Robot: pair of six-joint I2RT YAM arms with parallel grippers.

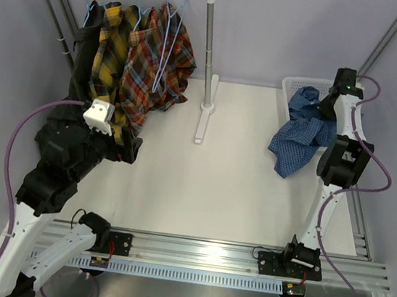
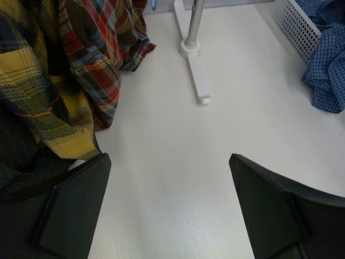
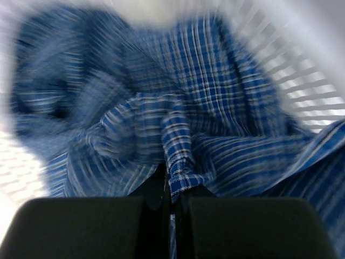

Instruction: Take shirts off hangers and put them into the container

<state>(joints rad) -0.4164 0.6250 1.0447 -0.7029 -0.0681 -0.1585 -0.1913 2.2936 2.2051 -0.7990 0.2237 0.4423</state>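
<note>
The blue checked shirt (image 1: 303, 133) drapes over the rim of the white container (image 1: 294, 86) at the right, partly in it and partly on the table. My right gripper (image 3: 171, 186) is shut on a fold of this shirt (image 3: 178, 145) above the container (image 3: 302, 81). On the rail at the back left hang the red plaid shirt (image 1: 158, 63), the yellow plaid shirt (image 1: 113, 42) and the black shirt (image 1: 85, 60), each on a light-blue hanger (image 1: 169, 27). My left gripper (image 2: 170, 205) is open over bare table, beside the hanging yellow shirt (image 2: 32, 91).
The rail's white-footed post (image 1: 204, 113) stands mid-table; its foot (image 2: 197, 81) lies ahead of my left gripper. The container's mesh wall (image 2: 296, 24) shows far right in the left wrist view. A metal track (image 1: 207, 252) runs along the near table edge.
</note>
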